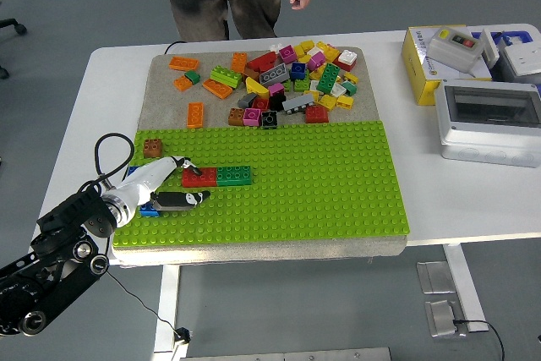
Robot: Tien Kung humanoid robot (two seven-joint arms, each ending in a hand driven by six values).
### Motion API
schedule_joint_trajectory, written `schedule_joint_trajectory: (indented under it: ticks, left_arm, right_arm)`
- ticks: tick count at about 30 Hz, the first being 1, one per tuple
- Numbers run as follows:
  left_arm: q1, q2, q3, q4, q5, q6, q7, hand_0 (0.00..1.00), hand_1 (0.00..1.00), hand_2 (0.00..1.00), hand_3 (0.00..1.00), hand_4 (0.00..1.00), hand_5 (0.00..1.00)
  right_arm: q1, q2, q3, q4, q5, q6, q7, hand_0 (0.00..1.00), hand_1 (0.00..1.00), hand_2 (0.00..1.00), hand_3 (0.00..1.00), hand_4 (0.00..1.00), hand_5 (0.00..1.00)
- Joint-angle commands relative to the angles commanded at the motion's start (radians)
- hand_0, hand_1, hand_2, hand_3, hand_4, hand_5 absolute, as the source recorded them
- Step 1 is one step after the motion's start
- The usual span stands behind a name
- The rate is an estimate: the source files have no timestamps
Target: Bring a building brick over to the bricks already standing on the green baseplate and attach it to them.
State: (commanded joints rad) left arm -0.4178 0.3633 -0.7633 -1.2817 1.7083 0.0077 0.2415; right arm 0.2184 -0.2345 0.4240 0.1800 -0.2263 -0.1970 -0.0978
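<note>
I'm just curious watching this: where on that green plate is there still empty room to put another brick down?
Most of the green plate is bare: everything right of the red brick and green brick, plus the strip along its near edge. The left end is crowded by the robot's left hand, a brown brick and a blue brick. The brick pile fills the mat behind.

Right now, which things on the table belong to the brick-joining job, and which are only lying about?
Belong to the job:
green baseplate
red brick and green brick joined on it
brown brick
blue brick
loose brick pile
left hand

Lying about:
yellow box
grey enclosure
</note>
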Motion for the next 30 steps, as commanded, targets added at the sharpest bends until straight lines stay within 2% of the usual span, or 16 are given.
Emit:
schedule_joint_trajectory:
  ticks: [8, 13, 18, 23, 28, 29, 30]
  left_arm:
    - [0.036, -0.011, -0.072, -0.042, -0.003, 0.021, -0.002, 0.998, 0.963, 0.938, 0.682, 0.760, 0.526]
    - [0.056, -0.012, -0.117, -0.089, -0.001, 0.055, -0.010, 0.998, 0.961, 0.934, 0.680, 0.752, 0.521]
    - [0.066, -0.001, -0.147, -0.150, 0.001, 0.065, -0.013, 0.998, 0.957, 0.934, 0.680, 0.752, 0.524]
    - [0.101, 0.017, -0.222, -0.206, 0.002, 0.083, -0.032, 0.998, 0.952, 0.932, 0.678, 0.749, 0.516]
    - [0.117, 0.022, -0.272, -0.162, 0.012, 0.152, -0.103, 0.998, 0.952, 0.932, 0.678, 0.749, 0.516]
    - [0.114, 0.019, -0.278, -0.144, 0.015, 0.172, -0.123, 0.998, 0.937, 0.928, 0.725, 0.705, 0.362]
    - [0.109, 0.015, -0.282, -0.122, 0.019, 0.193, -0.142, 0.998, 0.937, 0.928, 0.725, 0.705, 0.362]
  right_arm:
    - [-0.001, 0.000, -0.025, 0.000, 0.019, 0.002, 0.002, 0.666, 0.638, 0.663, 0.710, 0.593, 0.760]
    - [-0.002, -0.001, -0.022, 0.000, 0.016, 0.003, 0.003, 0.666, 0.638, 0.661, 0.711, 0.593, 0.760]
    - [-0.003, -0.002, -0.016, 0.000, 0.010, 0.003, 0.003, 0.667, 0.638, 0.661, 0.711, 0.593, 0.760]
    - [-0.005, -0.002, -0.011, 0.000, 0.007, 0.002, 0.005, 0.666, 0.638, 0.662, 0.711, 0.593, 0.760]
    - [-0.007, -0.004, 0.014, 0.000, -0.014, 0.003, 0.001, 0.666, 0.638, 0.662, 0.711, 0.593, 0.760]
    - [-0.007, -0.005, 0.023, 0.000, -0.023, 0.003, 0.000, 0.666, 0.638, 0.662, 0.710, 0.592, 0.760]
    - [-0.007, -0.005, 0.030, 0.000, -0.030, 0.003, -0.001, 0.666, 0.638, 0.662, 0.710, 0.592, 0.760]
